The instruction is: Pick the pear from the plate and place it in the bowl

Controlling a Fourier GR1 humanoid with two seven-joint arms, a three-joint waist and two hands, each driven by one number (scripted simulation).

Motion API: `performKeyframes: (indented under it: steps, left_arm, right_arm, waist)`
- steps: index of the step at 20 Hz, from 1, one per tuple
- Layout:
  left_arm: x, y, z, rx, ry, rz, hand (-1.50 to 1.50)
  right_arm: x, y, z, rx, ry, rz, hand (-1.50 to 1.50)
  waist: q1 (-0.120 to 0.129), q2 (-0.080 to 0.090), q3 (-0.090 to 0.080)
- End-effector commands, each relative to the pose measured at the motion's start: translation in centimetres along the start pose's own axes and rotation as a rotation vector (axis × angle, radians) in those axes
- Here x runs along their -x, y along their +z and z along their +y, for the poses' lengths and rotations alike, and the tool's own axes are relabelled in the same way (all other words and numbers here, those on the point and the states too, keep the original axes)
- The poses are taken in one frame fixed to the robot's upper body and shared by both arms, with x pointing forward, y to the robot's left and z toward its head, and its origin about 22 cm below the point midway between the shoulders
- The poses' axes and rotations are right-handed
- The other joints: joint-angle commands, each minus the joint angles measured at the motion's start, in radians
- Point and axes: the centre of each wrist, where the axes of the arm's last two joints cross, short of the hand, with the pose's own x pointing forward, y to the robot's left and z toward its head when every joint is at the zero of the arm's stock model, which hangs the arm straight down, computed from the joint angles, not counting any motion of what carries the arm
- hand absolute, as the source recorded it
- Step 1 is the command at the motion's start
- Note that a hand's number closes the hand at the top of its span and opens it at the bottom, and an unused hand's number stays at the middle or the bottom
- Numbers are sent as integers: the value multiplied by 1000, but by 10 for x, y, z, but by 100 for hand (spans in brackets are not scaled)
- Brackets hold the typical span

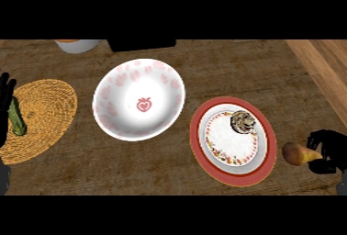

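Fingers [322, 137] of right hand [332, 154] curled round pear [295, 153], just right of plate [196, 131].

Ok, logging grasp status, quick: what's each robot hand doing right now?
Left robot hand: open, resting at the view's left edge.
Right robot hand: shut on the pear.

Pear [295, 153] in right hand [329, 146] — just beside the plate [268, 137]

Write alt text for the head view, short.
The right hand, at the right edge, curls its fingers round the pear, just right of the red-rimmed plate; the white bowl with pink print sits left of the plate. The left hand rests open at the left edge, near a woven mat.
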Motion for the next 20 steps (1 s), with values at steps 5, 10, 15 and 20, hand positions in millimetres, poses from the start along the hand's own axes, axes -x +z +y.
performKeyframes:
  steps: [5,10,15,20]
  left_arm:
    - [-2,6,9,12,9,-2,0]
    - [-2,9,-3,33,8,-12,0]
    - [-1,5,-32,87,23,-30,0]
    - [-4,-4,-26,102,37,-43,0]
  right_arm:
    - [-3,89,-19,321,-31,108,150]
    - [-43,162,-50,432,-180,-51,150]
    - [-69,244,-80,589,-242,-142,150]
    - [-94,246,-94,616,-424,-283,150]
  waist:
    - [3,3,0]
    - [42,11,2]
    - [83,29,2]
    - [108,31,0]
